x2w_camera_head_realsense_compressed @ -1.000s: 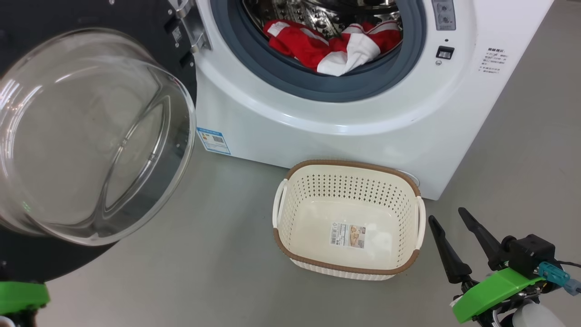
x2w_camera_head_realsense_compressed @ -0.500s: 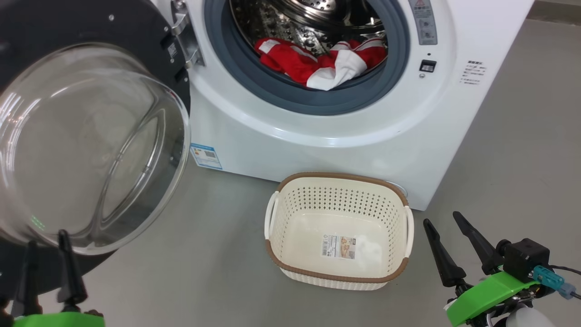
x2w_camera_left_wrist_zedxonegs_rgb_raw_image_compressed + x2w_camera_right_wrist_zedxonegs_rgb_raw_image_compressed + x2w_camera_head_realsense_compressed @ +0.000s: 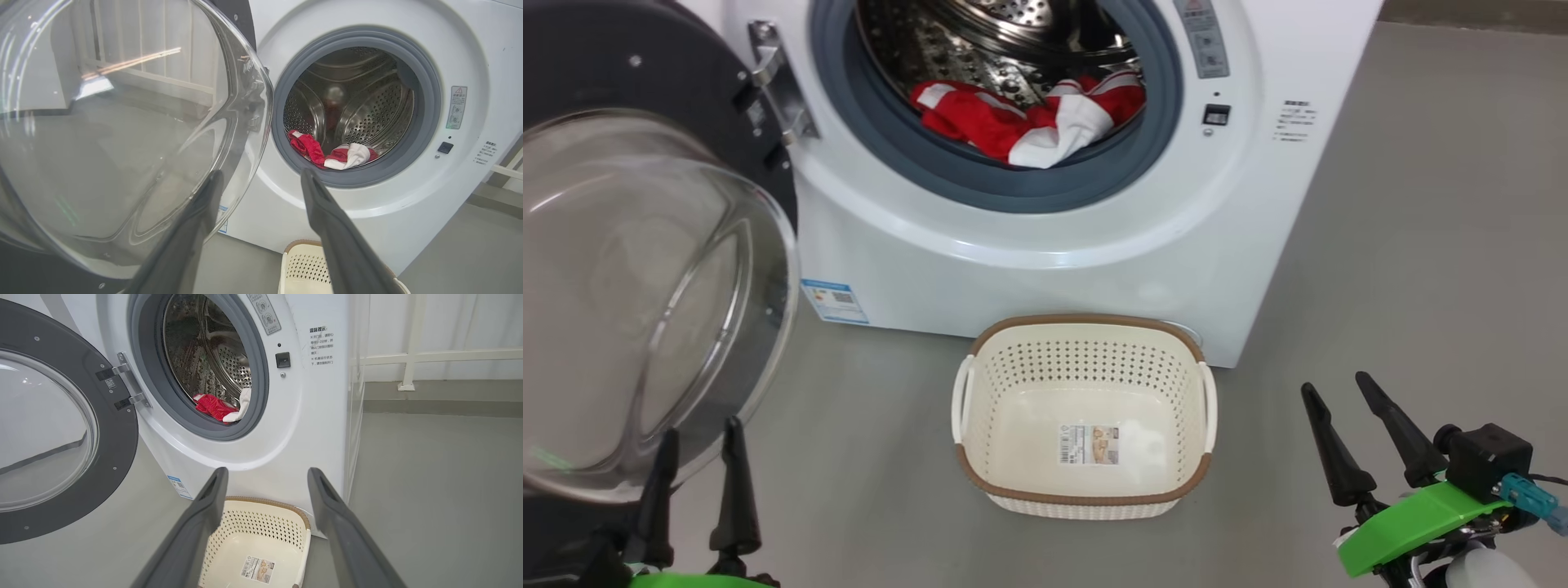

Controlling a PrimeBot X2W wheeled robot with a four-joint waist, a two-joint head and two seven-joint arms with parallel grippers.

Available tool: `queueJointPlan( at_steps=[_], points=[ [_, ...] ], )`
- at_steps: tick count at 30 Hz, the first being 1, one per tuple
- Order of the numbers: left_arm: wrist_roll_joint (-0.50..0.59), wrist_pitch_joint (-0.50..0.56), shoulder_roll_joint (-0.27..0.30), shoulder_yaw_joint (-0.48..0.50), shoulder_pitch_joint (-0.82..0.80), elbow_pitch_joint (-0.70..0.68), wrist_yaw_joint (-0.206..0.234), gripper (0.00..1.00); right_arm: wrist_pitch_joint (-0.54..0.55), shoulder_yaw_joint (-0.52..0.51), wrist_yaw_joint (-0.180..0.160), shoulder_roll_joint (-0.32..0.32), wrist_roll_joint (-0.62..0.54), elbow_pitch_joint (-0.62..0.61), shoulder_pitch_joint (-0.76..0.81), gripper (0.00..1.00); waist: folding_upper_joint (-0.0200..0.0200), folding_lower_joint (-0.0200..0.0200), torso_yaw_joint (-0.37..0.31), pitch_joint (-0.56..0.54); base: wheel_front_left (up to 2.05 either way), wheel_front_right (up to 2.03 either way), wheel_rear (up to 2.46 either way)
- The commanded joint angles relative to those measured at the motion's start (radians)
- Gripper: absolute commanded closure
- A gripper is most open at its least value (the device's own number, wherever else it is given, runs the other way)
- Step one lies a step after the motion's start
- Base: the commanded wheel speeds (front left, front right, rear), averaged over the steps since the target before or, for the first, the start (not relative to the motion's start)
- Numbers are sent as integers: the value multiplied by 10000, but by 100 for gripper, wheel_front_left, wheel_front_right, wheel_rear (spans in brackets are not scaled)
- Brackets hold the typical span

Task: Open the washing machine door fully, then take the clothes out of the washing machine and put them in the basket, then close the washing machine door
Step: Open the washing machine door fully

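Head view: left gripper (image 3: 701, 427) upright, splayed.

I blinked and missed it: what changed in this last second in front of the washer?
The left gripper has come up into the head view at the lower left, fingers apart and holding nothing, in front of the washing machine door. The camera itself swung too, sliding the scene leftward. Unchanged: door open, the clothes inside the washing machine, the basket empty, the right gripper open.
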Motion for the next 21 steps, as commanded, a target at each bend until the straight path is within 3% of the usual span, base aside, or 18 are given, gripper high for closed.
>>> queueJointPlan(
  at_steps=[1, 21],
  points=[
    [5, -49, 246, 199, -58, -336, 8, 0, -93, 60, 65, -68, 52, -290, 108, 0, 0, 0, -298, 36, 0, 0, 0],
    [136, -49, 468, -820, 244, -818, 8, 0, -93, -403, 65, -29, 41, -437, 196, 0, 0, 0, -2031, 117, 0, 0, 0]
  ],
)
